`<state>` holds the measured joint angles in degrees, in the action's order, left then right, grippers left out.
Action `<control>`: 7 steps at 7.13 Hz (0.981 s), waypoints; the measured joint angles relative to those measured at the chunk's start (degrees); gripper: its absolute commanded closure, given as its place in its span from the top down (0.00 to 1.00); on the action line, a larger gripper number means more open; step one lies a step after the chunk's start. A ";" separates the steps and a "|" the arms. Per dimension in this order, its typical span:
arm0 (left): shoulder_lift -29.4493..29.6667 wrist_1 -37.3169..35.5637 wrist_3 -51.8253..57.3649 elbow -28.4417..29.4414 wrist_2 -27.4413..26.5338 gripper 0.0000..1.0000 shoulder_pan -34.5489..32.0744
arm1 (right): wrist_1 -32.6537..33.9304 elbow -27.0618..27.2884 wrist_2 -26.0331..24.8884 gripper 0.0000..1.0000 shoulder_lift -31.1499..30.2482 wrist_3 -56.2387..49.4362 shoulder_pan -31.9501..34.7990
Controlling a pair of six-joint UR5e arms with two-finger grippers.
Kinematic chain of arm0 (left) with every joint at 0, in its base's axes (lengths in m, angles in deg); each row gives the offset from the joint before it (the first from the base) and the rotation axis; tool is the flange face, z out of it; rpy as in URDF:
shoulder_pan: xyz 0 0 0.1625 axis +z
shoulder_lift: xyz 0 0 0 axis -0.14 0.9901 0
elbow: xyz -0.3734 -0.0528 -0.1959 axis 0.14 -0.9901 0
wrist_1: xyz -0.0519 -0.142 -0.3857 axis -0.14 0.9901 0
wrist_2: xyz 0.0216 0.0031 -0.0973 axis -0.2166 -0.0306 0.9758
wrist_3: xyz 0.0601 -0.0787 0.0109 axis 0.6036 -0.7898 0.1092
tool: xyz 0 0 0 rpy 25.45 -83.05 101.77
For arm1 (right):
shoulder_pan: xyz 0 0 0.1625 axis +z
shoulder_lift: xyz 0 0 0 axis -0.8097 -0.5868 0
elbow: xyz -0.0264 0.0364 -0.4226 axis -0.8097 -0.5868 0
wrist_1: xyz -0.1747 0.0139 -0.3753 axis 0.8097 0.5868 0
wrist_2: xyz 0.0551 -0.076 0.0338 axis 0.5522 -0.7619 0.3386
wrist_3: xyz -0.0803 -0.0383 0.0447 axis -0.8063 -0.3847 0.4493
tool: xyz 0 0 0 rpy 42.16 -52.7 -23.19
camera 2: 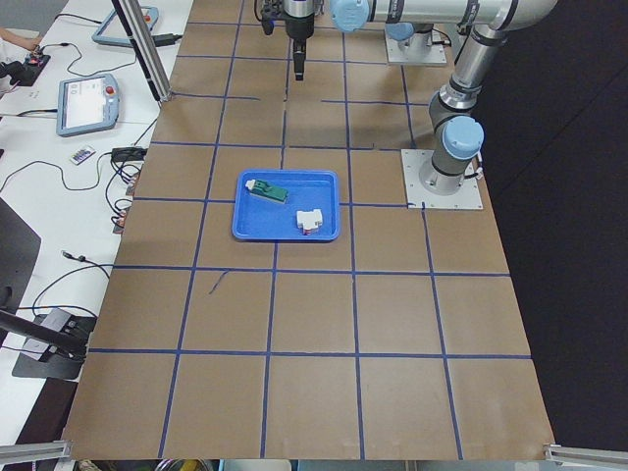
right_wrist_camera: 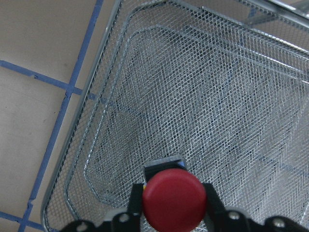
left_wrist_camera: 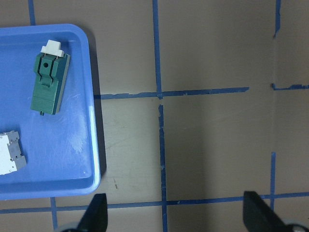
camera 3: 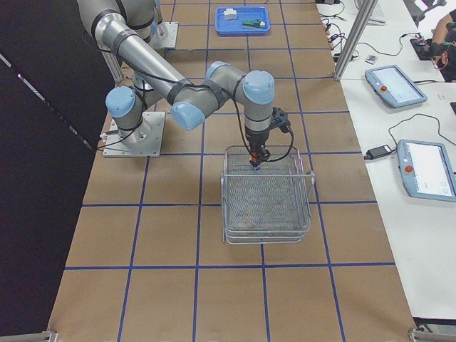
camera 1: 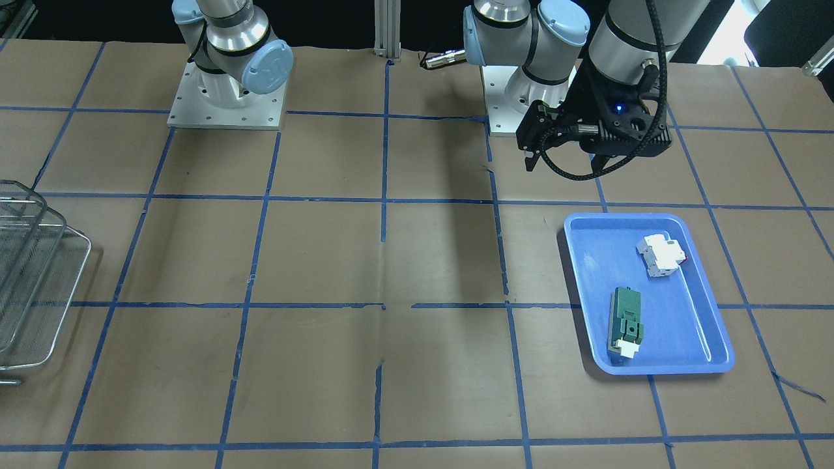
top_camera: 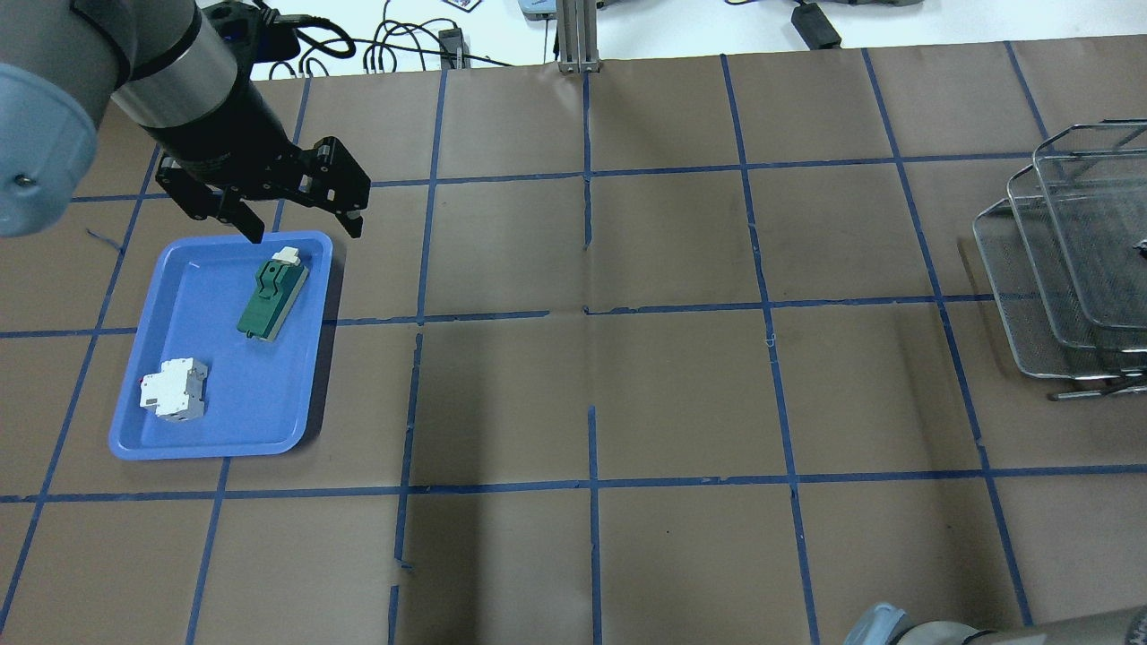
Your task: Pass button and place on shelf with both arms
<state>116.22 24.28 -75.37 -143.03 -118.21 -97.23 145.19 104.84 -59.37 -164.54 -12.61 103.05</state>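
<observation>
Starting with what is hidden, at the overhead view's left the left arm (top_camera: pixel 170 72) covers the desk's far corner. The left end effector (top_camera: pixel 305 231) hangs high above the desk beside the tray (top_camera: pixel 224 403) with its fingers spread wide. The left wrist view shows the green module (left_wrist_camera: pixel 48 87) whole but cuts the breaker (left_wrist_camera: pixel 8 153) at the frame edge.

Further right, the shelf (top_camera: pixel 1030 305) runs off the overhead view's right edge and off the front-facing view's left edge. The right end effector (right_wrist_camera: pixel 174 191) therefore cannot be made out in either. Its own wrist view shows it clamped on the button (right_wrist_camera: pixel 174 200), red cap toward the camera. The cap hides the button's body, and only a dark block peeks out behind it. The button hangs over the shelf's mesh, near the end that faces the desk's middle. I cannot tell which tier lies straight beneath it, or whether it touches the mesh.

As for edges and room, the tray and shelf lie well apart, with several taped squares of desk (top_camera: pixel 672 385) between them. In the tray, the module lies near the far rim and the breaker near the rim toward the robot, apart from each other. In the right wrist view, the shelf's rounded rims run along the view's left, and mesh spreads ahead of the button and to its right.
</observation>
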 measured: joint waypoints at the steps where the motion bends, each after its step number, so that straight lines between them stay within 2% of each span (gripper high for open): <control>1: -0.06 1.08 -0.43 0.13 0.07 1.00 0.03 | -0.19 -0.10 0.05 0.78 -0.34 0.06 0.06; 4: -0.35 1.65 -0.72 0.15 0.33 1.00 -0.02 | -4.99 -0.90 0.60 0.80 -6.01 3.88 3.80; 7: -0.59 1.41 -0.24 -0.01 0.31 1.00 -0.07 | -13.21 -1.23 0.67 0.80 -13.60 22.58 16.17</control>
<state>115.62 25.69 -75.61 -143.04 -117.89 -97.30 131.98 103.60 -58.70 -178.14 9.97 119.22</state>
